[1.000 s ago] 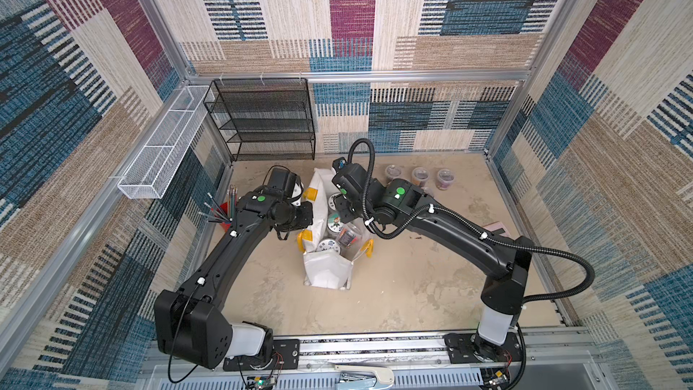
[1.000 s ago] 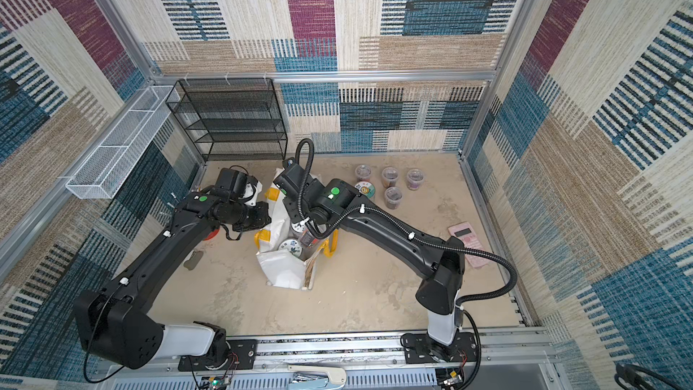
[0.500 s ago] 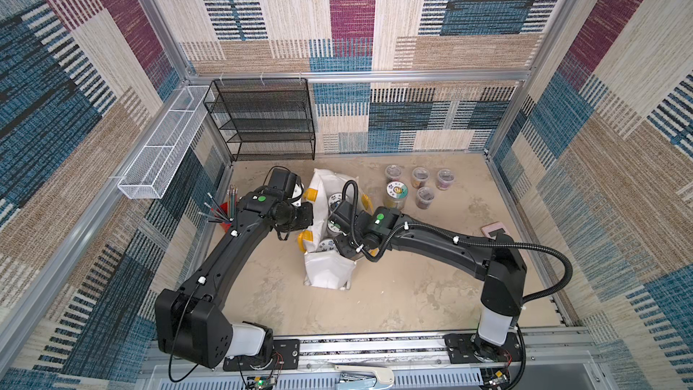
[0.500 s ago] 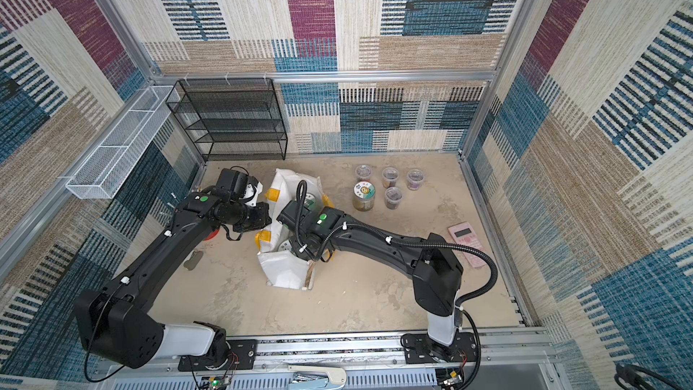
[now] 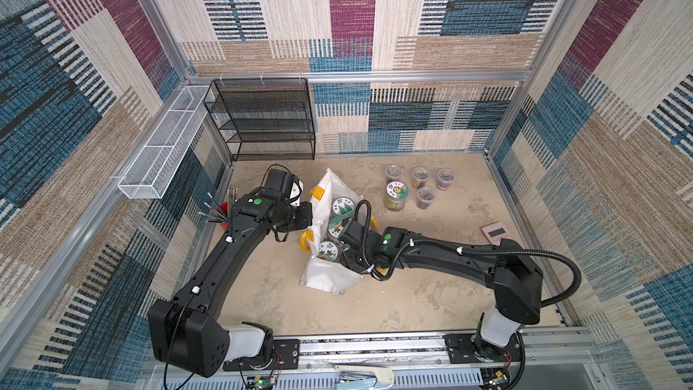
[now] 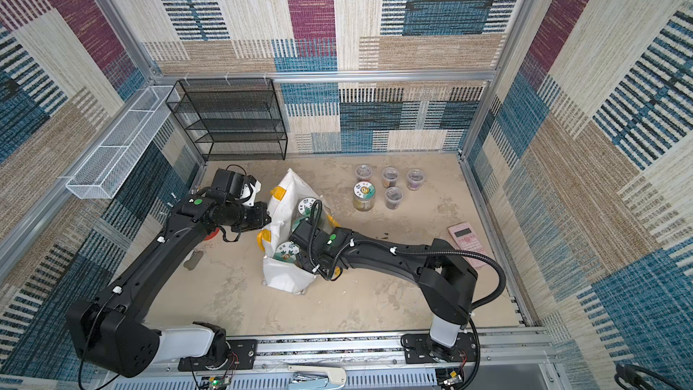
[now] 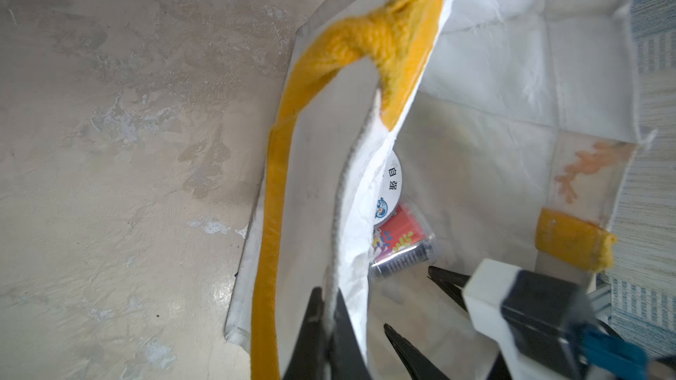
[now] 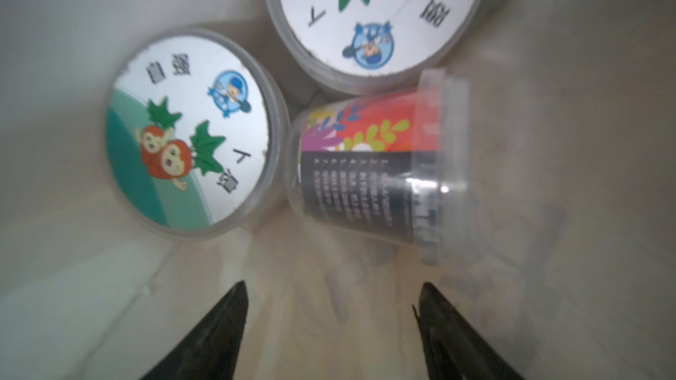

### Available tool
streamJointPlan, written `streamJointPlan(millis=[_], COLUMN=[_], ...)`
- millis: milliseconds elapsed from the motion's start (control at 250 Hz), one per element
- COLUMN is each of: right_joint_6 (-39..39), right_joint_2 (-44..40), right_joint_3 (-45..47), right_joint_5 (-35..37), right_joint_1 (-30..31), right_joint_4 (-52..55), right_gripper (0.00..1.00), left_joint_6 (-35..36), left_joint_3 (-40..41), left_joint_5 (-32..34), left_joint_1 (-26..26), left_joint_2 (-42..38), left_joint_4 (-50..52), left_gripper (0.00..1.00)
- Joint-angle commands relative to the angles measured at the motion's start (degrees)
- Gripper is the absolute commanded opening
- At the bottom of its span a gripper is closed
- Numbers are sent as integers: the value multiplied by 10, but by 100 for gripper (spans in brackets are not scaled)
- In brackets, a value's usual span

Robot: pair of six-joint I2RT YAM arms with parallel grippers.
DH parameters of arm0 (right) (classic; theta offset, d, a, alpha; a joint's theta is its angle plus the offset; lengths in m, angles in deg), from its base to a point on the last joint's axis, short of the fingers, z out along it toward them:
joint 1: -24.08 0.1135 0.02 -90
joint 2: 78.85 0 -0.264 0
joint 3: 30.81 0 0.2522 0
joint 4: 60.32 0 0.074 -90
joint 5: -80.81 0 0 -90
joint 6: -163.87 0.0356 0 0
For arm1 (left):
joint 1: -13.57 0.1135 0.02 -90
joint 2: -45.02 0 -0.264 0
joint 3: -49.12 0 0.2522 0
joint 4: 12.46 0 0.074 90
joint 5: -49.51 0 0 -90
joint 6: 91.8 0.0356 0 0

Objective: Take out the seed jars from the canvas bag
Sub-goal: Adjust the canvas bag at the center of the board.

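The white canvas bag [image 5: 326, 279] with yellow handles lies open mid-table in both top views [image 6: 285, 279]. My left gripper [image 7: 327, 294] is shut on the bag's white rim and holds the mouth up. My right gripper [image 8: 331, 290] is open inside the bag with nothing between its fingers. Just ahead of it lies a small clear seed tub [image 8: 373, 169] on its side, beside two picture-lidded seed jars [image 8: 190, 129] [image 8: 376, 12]. Three picture lids [image 5: 343, 206] show in the bag from above. Outside, one tall seed jar [image 5: 396, 195] stands among several small tubs [image 5: 425, 196].
A red cup of pencils [image 5: 224, 219] stands left of my left arm. A black mesh rack [image 5: 262, 121] is at the back and a white wire basket [image 5: 165, 144] hangs on the left wall. A pink calculator [image 5: 497, 232] lies at the right.
My right arm has swung from the back of the bag toward its front end and gone down into the mouth, its fingers spreading wider. The left gripper has kept its hold on the rim.
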Motion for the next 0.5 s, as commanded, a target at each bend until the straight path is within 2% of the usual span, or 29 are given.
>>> streamJointPlan(millis=[0, 136, 308, 496], right_joint_6=[21, 41, 54, 71], right_joint_2=[-32, -59, -31, -25], right_joint_3=[9, 17, -8, 6], right_joint_5=[9, -13, -15, -23], right_joint_1=[-17, -49, -61, -63], right_joint_4=[-46, -88, -92, -121], right_gripper=[82, 89, 89, 89], left_joint_6=[-3, -1, 10, 44], left_joint_3=[0, -9, -37, -95], left_joint_5=[-17, -10, 5, 21], left_joint_1=[0, 0, 0, 0], left_joint_2=[-1, -12, -15, 20], left_joint_4=[0, -6, -16, -2], left_gripper=[0, 0, 0, 0])
